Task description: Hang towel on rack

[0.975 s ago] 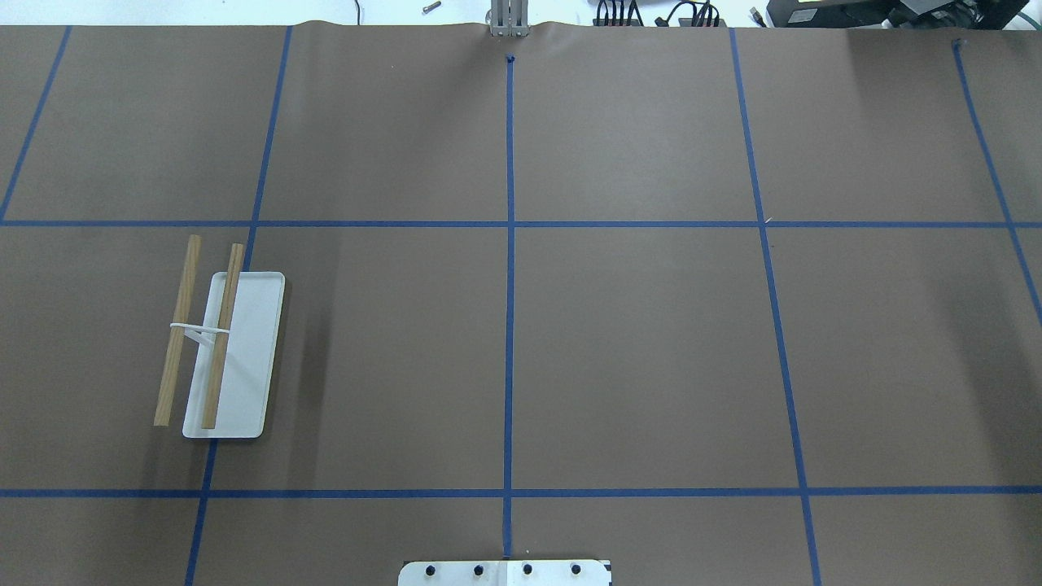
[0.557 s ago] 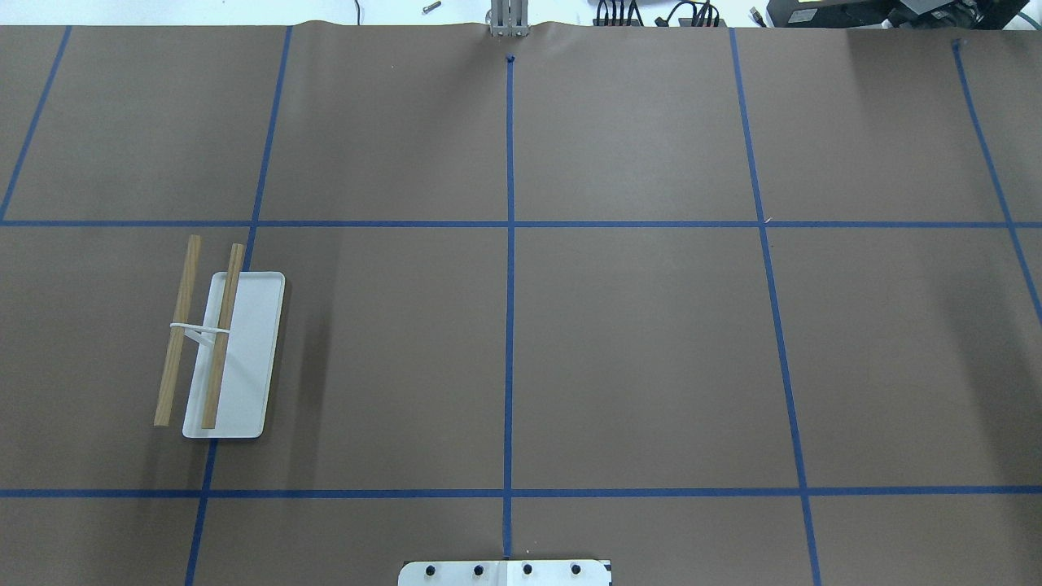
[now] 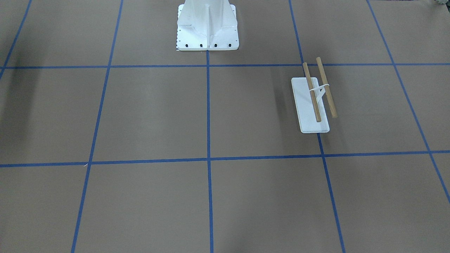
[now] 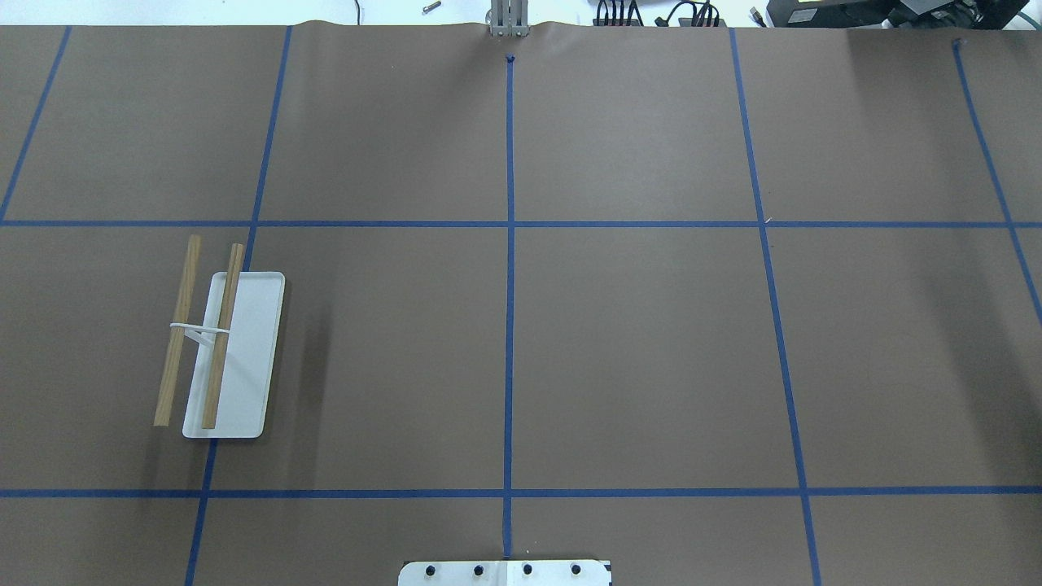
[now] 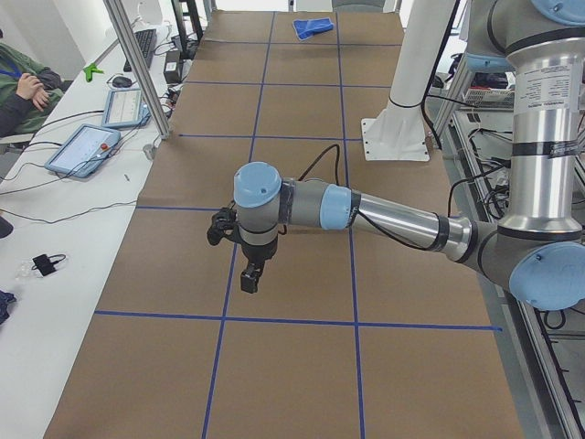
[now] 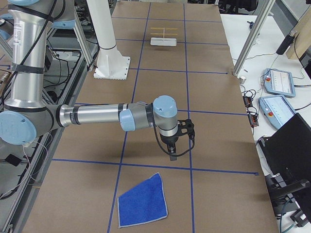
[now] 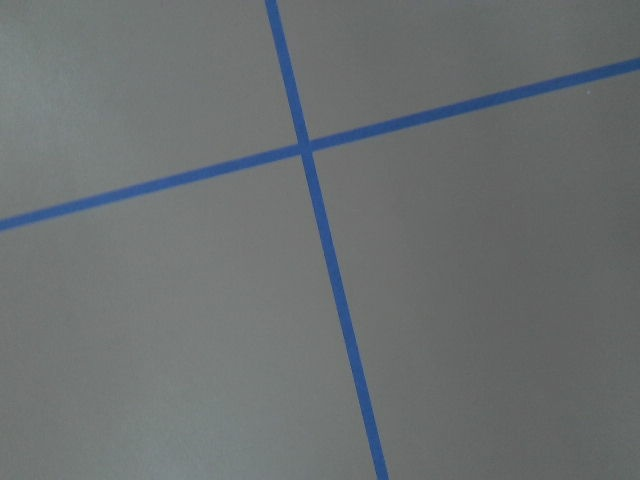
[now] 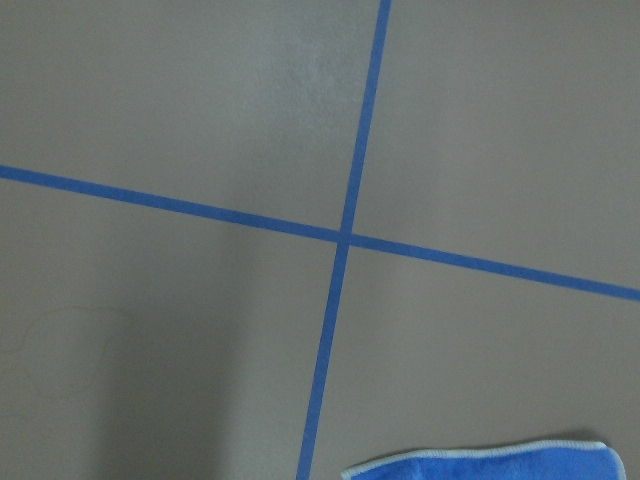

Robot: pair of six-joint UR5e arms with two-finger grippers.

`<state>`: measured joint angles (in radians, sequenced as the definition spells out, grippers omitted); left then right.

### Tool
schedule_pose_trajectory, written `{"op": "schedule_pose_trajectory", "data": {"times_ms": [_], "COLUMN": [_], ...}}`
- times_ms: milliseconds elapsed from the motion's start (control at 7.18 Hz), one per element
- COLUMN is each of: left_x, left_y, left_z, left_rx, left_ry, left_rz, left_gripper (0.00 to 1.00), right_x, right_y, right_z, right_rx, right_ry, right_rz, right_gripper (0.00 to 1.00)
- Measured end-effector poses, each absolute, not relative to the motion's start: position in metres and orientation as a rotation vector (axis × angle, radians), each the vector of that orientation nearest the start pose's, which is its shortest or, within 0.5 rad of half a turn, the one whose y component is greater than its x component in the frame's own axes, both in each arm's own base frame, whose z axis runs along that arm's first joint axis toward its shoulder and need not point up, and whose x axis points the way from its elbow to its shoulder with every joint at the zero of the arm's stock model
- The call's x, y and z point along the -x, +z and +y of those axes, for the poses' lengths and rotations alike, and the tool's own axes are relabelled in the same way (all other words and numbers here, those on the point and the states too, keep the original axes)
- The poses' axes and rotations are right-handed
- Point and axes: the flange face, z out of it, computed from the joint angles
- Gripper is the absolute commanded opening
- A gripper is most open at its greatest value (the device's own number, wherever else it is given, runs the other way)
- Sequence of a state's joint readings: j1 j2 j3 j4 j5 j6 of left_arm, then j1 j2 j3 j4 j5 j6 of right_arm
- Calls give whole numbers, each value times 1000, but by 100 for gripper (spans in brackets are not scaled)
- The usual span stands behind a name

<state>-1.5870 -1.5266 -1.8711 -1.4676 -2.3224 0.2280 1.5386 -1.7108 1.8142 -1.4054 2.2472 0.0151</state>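
Observation:
The rack (image 4: 216, 342) stands on the table's left part, two wooden dowels on a white bracket over a white base plate; it also shows in the front-facing view (image 3: 318, 93) and far off in the exterior right view (image 6: 163, 35). The blue towel (image 6: 142, 200) lies flat on the brown table near the robot's right end; it is small and far in the exterior left view (image 5: 313, 26), and its edge shows in the right wrist view (image 8: 490, 464). My right gripper (image 6: 172, 154) hangs above the table just beyond the towel. My left gripper (image 5: 249, 274) hangs over the table's left end. I cannot tell whether either is open or shut.
The large white bolted pedestal (image 3: 207, 24) stands at the robot's side of the table, mid-length. Blue tape lines (image 4: 510, 285) grid the brown surface. Tablets (image 6: 277, 80) and cables lie on the white side table. A seated person (image 5: 18, 87) is at that side.

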Motion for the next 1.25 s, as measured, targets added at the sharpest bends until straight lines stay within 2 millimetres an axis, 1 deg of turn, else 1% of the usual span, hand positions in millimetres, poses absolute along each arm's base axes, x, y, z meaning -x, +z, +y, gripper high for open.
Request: {"op": "schedule_pose_trajectory", "data": {"times_ms": [139, 278, 418, 557, 696, 975, 1114, 1253], "left_x": [73, 73, 73, 74, 74, 74, 74, 74], "left_y": [544, 545, 545, 542, 541, 539, 538, 538], "left_z": [-477, -480, -480, -481, -481, -481, -480, -480], "left_rx": [-299, -348, -376, -392, -399, -404, -406, -407], "left_ry": [282, 301, 312, 318, 321, 323, 324, 324], "left_rz": [723, 719, 716, 713, 712, 711, 711, 710], "left_gripper": [98, 98, 98, 98, 98, 98, 98, 98], "right_x": [-56, -56, -55, -50, -41, -19, -11, -4], "right_y": [591, 596, 606, 624, 647, 703, 731, 749], "right_z": [-448, -440, -431, -418, -407, -394, -386, -377], "right_rx": [-255, -260, -259, -240, -220, -201, -198, -195], "right_ry": [-115, -124, -132, -141, -160, -216, -242, -269], "right_rz": [-683, -685, -684, -679, -673, -643, -624, -605], "right_gripper": [100, 100, 100, 100, 100, 100, 100, 100]}}
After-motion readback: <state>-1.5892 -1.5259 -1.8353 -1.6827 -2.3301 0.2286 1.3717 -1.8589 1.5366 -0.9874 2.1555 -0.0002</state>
